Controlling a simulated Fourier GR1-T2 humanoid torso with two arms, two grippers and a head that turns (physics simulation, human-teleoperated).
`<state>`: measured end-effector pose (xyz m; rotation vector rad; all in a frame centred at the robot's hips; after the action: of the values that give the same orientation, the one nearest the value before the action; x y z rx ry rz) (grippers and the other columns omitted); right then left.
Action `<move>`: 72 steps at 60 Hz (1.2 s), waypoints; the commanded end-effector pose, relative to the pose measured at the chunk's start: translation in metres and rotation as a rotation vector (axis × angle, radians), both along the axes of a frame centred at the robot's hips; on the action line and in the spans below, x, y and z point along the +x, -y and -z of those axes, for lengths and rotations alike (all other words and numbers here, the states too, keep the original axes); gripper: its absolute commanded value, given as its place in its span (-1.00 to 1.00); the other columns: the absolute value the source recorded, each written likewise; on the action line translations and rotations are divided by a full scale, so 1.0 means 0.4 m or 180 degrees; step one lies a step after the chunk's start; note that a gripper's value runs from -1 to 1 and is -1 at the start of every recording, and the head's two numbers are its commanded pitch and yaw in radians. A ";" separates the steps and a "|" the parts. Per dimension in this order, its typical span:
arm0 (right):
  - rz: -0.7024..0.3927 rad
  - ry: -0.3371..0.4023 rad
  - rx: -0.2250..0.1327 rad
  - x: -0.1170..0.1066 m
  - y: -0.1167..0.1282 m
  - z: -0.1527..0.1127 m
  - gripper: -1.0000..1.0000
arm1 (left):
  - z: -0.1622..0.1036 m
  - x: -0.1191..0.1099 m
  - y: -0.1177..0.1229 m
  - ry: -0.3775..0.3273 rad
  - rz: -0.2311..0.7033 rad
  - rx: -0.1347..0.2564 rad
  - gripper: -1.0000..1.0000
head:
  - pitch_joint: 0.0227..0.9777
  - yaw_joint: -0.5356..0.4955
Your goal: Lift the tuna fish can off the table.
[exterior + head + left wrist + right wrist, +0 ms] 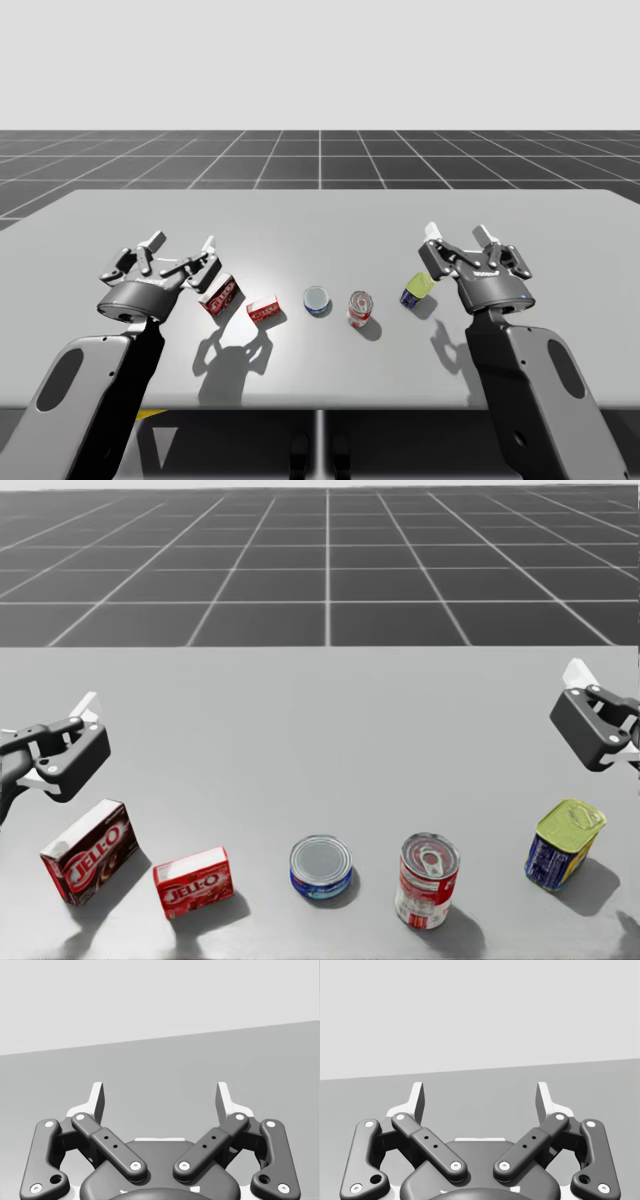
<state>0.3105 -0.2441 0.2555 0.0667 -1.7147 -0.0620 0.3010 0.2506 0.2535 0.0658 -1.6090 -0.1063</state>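
With left gripper point(160, 1092) and right gripper point(480, 1092) spread empty, I'd pinch the seemingly stiff, light, slick tuna fish can point(320, 866) across its low wall.

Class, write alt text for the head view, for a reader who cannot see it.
On a grey table, a row: dark red box, small red box, low blue can, red and white can, blue and yellow can. My left gripper and right gripper, both open, hover at either end.
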 end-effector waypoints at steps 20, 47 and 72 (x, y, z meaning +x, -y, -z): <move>0.0057 -0.0029 -0.0087 0.004 -0.001 0.007 -1.00 | 0.003 0.003 0.007 -0.0047 0.0042 0.0041 -1.00 | 0.76 0.09; 0.0089 -0.0024 -0.0138 0.008 -0.001 0.012 -1.00 | -0.051 -0.123 0.102 -0.0167 0.0700 -0.0161 -1.00 | 0.71 0.12; 0.0088 -0.0003 -0.0138 0.006 -0.002 0.011 -1.00 | -0.021 -0.360 0.220 -0.0503 0.1485 -0.0135 -1.00 | 0.71 0.14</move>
<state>0.3130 -0.2431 0.2509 0.0104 -1.7140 -0.0436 0.1845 0.1798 0.2719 -0.3065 -1.4888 -0.3808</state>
